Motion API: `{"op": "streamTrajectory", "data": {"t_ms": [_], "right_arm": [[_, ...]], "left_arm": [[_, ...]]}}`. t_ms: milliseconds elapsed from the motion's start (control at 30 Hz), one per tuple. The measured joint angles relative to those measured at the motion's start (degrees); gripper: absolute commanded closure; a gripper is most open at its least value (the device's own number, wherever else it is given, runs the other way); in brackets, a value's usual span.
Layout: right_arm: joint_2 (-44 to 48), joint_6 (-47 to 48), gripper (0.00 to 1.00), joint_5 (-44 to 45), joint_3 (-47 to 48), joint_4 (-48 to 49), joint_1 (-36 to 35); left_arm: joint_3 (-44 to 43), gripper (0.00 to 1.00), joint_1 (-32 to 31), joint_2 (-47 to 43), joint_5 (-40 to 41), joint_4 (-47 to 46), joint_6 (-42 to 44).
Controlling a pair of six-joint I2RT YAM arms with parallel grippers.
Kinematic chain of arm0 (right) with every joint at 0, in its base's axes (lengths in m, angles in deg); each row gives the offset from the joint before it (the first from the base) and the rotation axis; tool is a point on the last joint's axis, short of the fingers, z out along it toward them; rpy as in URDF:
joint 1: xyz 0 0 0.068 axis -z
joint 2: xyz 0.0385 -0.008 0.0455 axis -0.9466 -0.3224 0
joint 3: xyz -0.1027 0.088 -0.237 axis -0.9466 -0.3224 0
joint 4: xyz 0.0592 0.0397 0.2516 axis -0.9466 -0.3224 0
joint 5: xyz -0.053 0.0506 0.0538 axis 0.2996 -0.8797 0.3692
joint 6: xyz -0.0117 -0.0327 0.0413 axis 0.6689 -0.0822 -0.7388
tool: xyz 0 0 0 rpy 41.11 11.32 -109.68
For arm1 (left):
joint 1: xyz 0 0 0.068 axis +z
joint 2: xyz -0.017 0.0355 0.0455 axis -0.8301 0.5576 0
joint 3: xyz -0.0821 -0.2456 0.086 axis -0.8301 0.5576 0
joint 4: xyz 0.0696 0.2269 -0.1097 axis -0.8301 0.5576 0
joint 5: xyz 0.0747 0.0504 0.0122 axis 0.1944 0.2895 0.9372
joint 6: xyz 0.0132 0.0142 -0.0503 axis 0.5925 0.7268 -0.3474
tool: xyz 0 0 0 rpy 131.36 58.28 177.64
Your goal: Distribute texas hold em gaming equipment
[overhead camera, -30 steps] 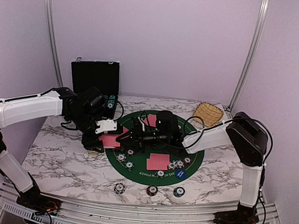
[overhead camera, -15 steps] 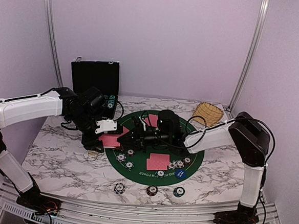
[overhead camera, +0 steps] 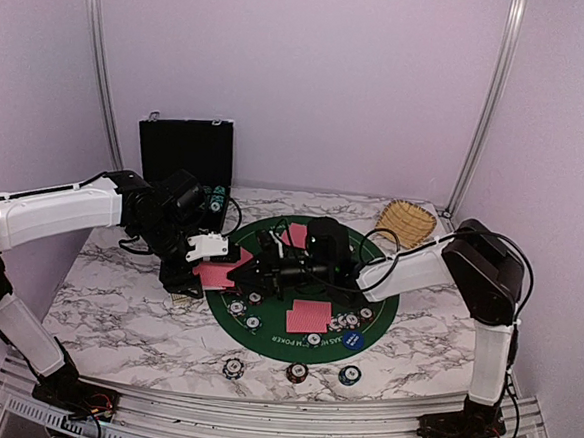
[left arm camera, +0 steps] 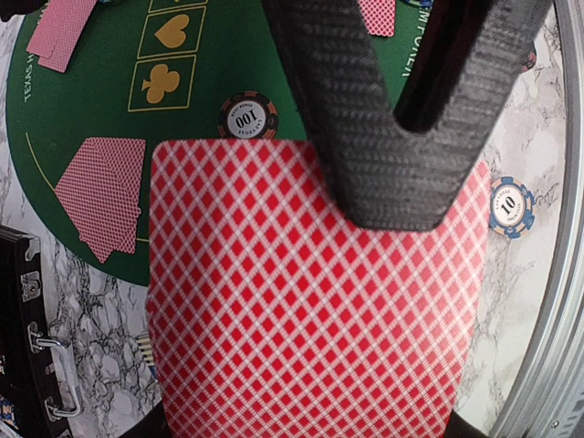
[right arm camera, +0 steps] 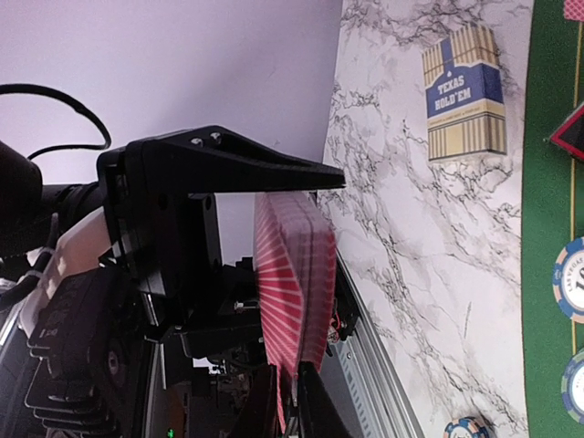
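My left gripper (overhead camera: 212, 260) hovers over the left edge of the green poker mat (overhead camera: 379, 295), shut on a deck of red-backed playing cards (left arm camera: 310, 301). My right gripper (overhead camera: 244, 269) meets it from the right. In the right wrist view its fingertips (right arm camera: 307, 406) are pinched on the edge of the deck's (right arm camera: 297, 274) outermost card. Card piles (overhead camera: 309, 317) (overhead camera: 294, 234) lie on the mat with chips (overhead camera: 253, 323) and a blue button (overhead camera: 353, 340). Three chips (overhead camera: 232, 367) (overhead camera: 297, 372) (overhead camera: 349, 374) sit along the front of the marble table.
The open black chip case (overhead camera: 186, 152) stands at the back left, and a wicker basket (overhead camera: 406, 220) at the back right. A Texas Hold'em card box (right arm camera: 464, 91) lies on the marble under the left gripper. A red-black triangle marker (right arm camera: 570, 132) is on the mat.
The right gripper's jaws have narrowed onto the card edge. Both arms have stayed almost in place over the mat's left side.
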Motion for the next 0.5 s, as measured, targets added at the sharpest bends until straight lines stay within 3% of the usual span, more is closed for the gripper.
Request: {"op": "streamTrajectory", "data": {"t_ms": [67, 500], "right_arm": [[-0.48, -0.26, 1.0, 0.0, 0.02, -0.07, -0.04], [4.11, 2.29, 1.0, -0.72, -3.21, -3.26, 2.21]], "left_arm": [[0.0, 0.92, 0.0, 0.0, 0.0, 0.0, 0.0], [0.0, 0.92, 0.0, 0.0, 0.59, -0.15, 0.02]]}}
